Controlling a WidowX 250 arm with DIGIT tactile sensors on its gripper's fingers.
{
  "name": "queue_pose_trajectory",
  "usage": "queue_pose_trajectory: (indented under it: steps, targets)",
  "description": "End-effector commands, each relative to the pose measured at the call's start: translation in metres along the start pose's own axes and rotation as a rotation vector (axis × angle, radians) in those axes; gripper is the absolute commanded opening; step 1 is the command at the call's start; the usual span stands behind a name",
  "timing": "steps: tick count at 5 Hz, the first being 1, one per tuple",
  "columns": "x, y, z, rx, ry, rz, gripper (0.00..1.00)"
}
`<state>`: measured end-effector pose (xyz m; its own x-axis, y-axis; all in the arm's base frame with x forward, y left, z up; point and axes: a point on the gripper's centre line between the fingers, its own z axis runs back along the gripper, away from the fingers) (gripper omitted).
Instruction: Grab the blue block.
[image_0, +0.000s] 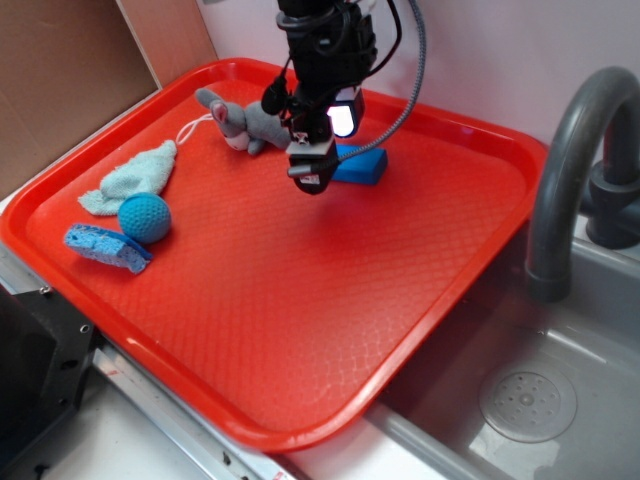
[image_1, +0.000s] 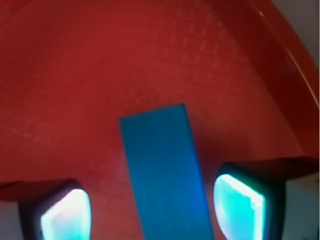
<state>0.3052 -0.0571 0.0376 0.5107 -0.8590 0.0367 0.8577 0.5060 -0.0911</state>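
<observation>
The blue block (image_0: 362, 165) lies flat on the red tray (image_0: 300, 300) near its far edge, partly hidden behind my gripper (image_0: 310, 180). In the wrist view the block (image_1: 162, 170) runs lengthways between my two fingers, with a gap of tray on each side. The gripper (image_1: 152, 210) is open and hangs just above the block, straddling it. The lit pads (image_1: 237, 202) touch nothing.
A grey plush mouse (image_0: 240, 120) lies left of the gripper. A light-blue cloth (image_0: 135, 178), a teal knitted ball (image_0: 145, 218) and a blue sponge piece (image_0: 108, 247) sit at the tray's left. A grey tap (image_0: 575, 150) and sink (image_0: 525, 400) are to the right.
</observation>
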Motion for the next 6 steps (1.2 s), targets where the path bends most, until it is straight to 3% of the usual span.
queue_pose_trajectory:
  steps: [1,2,4,5,6]
  targets:
    - [0.014,-0.012,-0.009,0.017,-0.001,-0.045,1.00]
    - [0.014,-0.017,-0.007,0.042,0.005,-0.074,0.00]
    - [0.012,-0.019,-0.003,0.044,-0.001,-0.065,0.00]
    - [0.002,-0.007,0.028,0.079,0.031,0.187,0.00]
    - [-0.004,-0.013,0.078,0.137,-0.007,0.435,0.00]
